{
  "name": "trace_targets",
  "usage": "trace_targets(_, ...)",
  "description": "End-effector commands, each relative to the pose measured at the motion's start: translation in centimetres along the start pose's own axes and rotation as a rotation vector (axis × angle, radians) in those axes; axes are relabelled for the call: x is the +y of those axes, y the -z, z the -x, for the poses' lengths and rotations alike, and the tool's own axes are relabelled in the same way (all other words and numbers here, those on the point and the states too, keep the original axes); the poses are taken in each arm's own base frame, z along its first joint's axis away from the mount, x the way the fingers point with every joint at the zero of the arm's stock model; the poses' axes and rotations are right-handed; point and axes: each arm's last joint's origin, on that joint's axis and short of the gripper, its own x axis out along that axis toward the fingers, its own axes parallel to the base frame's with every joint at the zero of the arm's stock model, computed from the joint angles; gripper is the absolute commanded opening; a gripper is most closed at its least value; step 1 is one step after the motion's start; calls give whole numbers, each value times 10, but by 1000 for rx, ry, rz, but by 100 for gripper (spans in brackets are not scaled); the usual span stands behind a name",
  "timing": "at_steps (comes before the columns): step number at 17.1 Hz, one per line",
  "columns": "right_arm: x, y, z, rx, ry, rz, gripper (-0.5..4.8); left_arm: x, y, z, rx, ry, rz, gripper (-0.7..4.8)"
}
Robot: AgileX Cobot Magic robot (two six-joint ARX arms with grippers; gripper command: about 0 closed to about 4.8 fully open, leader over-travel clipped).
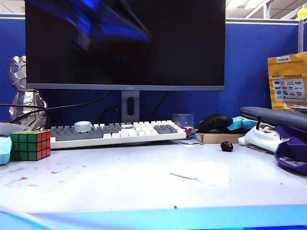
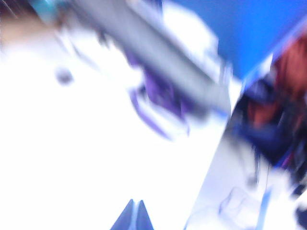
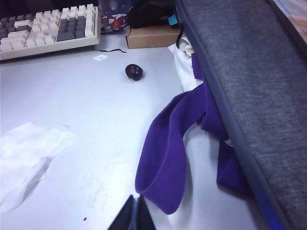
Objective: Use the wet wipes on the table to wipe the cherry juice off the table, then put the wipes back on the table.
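The left gripper (image 2: 133, 215) is closed, its fingertips together, and its view is blurred. The right gripper (image 3: 135, 213) is also closed, above the table.

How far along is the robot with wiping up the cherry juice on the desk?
Nothing looks done: reddish-purple juice smears still mark the white table, and the wrinkly white wet wipe lies untouched. In hand: nothing; the left gripper and right gripper are shut, empty. Grasping, wiping and returning remain.
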Motion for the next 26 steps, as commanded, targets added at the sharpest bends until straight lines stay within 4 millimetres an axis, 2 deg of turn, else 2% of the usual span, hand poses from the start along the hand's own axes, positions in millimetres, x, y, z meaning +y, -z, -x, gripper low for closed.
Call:
trace_targets(1, 0, 0, 0, -6, -2, 2, 0, -23, 19, -39, 108, 16, -83, -3)
trace_targets(5, 0, 0, 0, -6, -3, 2, 0, -54, 18, -63, 149, 56, -182, -2)
trace_targets(7, 0, 0, 0, -6, -3, 2, 0, -56, 9, -72, 194, -15, -267, 12)
trace_targets(8, 0, 0, 0, -6, -3, 2, 0, -55, 4, -79, 202, -32, -286, 57)
trace_targets(10, 0, 0, 0, -6, -3, 2, 0, -53, 3, -82, 205, -63, -287, 58)
trace_targets(11, 0, 0, 0, -6, -3, 2, 0, -52, 4, -82, 216, -90, -286, 82)
trace_targets(12, 0, 0, 0, -6, -3, 2, 0, -50, 6, -81, 232, -124, -285, 203)
trace_targets(13, 0, 0, 0, -6, -3, 2, 0, -49, 7, -81, 248, -147, -288, 377)
trace_targets(14, 0, 0, 0, -6, -3, 2, 0, -49, 7, -81, 250, -150, -296, 421)
trace_targets(17, 0, 0, 0, -6, -3, 2, 0, -48, 9, -83, 249, -150, -308, 421)
trace_targets(19, 0, 0, 0, -6, -3, 2, 0, -42, 20, -95, 308, -153, -290, 401)
trace_targets(23, 0, 0, 0, -6, -3, 2, 0, -26, 50, -122, 430, -159, -260, 398)
trace_targets(26, 0, 0, 0, -6, -3, 2, 0, -23, 51, -129, 408, -160, -266, 398)
